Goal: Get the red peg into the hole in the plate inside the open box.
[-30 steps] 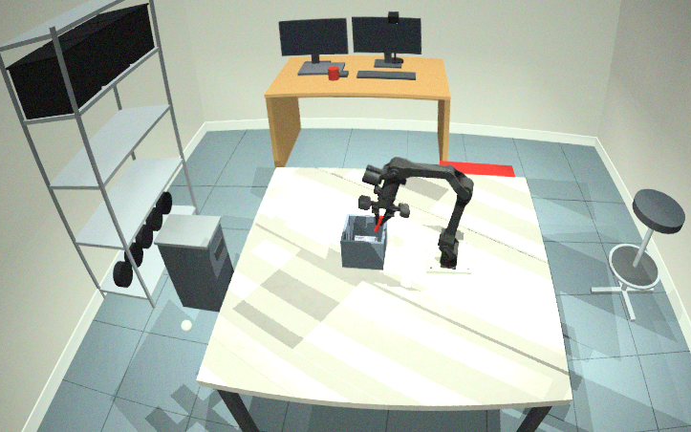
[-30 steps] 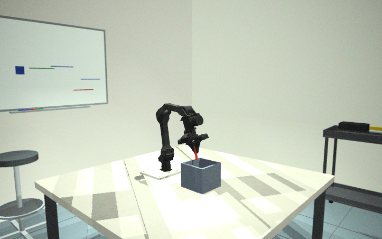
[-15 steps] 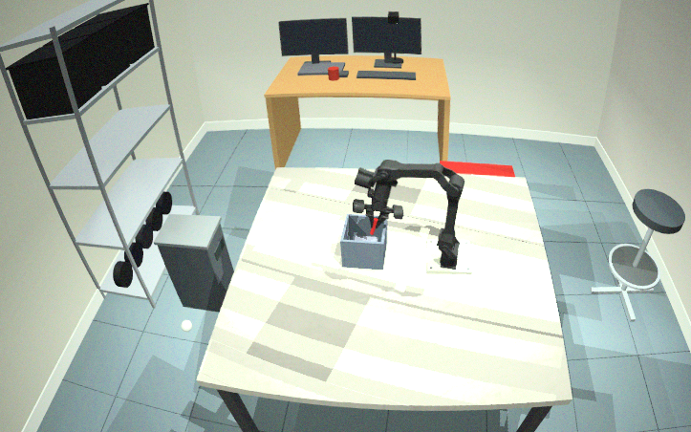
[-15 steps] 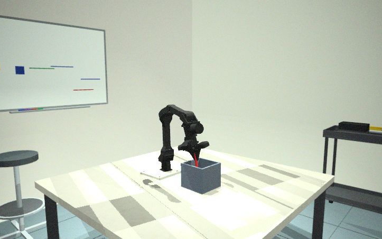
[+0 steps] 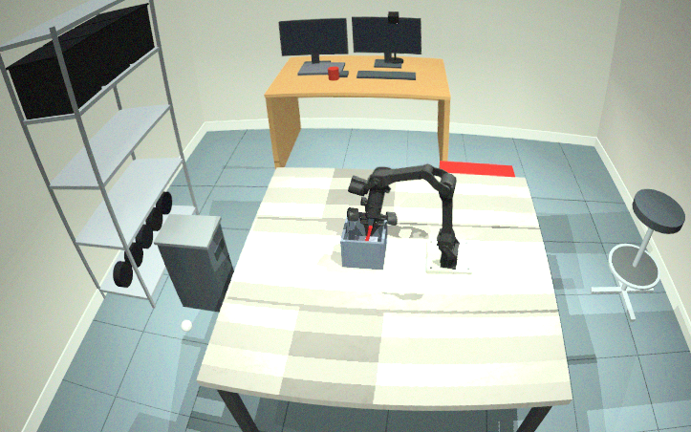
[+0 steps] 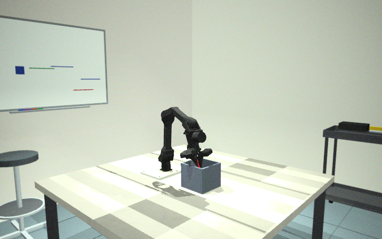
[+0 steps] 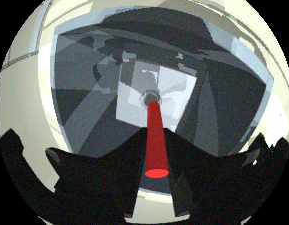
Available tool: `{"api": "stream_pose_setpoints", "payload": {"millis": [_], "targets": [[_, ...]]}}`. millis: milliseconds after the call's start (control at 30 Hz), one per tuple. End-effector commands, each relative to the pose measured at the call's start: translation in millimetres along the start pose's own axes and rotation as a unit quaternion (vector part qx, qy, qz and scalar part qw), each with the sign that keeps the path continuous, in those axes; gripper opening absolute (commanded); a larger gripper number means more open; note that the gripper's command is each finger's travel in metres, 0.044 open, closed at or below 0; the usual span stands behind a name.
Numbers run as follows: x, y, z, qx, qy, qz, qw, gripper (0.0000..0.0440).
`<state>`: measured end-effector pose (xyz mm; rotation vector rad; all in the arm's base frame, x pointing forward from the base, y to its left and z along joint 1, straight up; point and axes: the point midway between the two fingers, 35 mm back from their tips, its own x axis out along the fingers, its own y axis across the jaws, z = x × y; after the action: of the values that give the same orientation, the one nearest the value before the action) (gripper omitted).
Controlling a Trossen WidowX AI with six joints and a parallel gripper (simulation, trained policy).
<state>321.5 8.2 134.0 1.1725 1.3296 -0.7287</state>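
Note:
The red peg [image 5: 369,233] [image 6: 198,163] [image 7: 156,144] is held between the fingers of my gripper [image 5: 370,222] [image 7: 154,132], which is shut on it. The fingers reach down into the open top of the blue-grey box [image 5: 363,254] [image 6: 211,179] [image 7: 62,119]. The peg tilts slightly in the top and exterior views. In the wrist view the light plate [image 7: 181,106] lies at the box bottom, and its round hole [image 7: 150,96] shows at the peg's far end. The peg's tip overlaps the near side of the hole's rim; whether it has entered cannot be told.
The box walls stand around the fingers on all sides. The arm's white base plate [image 5: 434,268] [image 6: 158,176] is on the table [image 5: 337,376] [image 6: 121,216], to the right of the box in the top view. A desk, a shelf and a stool stand away from the table.

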Motion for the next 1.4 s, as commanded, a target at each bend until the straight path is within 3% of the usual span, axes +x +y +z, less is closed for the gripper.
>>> {"api": "stream_pose_setpoints", "payload": {"millis": [0,267,467,800,1367], "targets": [[14,-1,1,-0.008,0.010,-0.009,1.000,0.0000],[35,3,5,-0.029,0.014,-0.013,0.999,0.0000],[47,0,7,-0.040,0.015,-0.025,0.999,0.0145],[36,12,10,-0.034,0.052,-0.019,0.998,0.0138],[4,46,9,-0.042,0.111,0.045,0.992,0.0129]]}}
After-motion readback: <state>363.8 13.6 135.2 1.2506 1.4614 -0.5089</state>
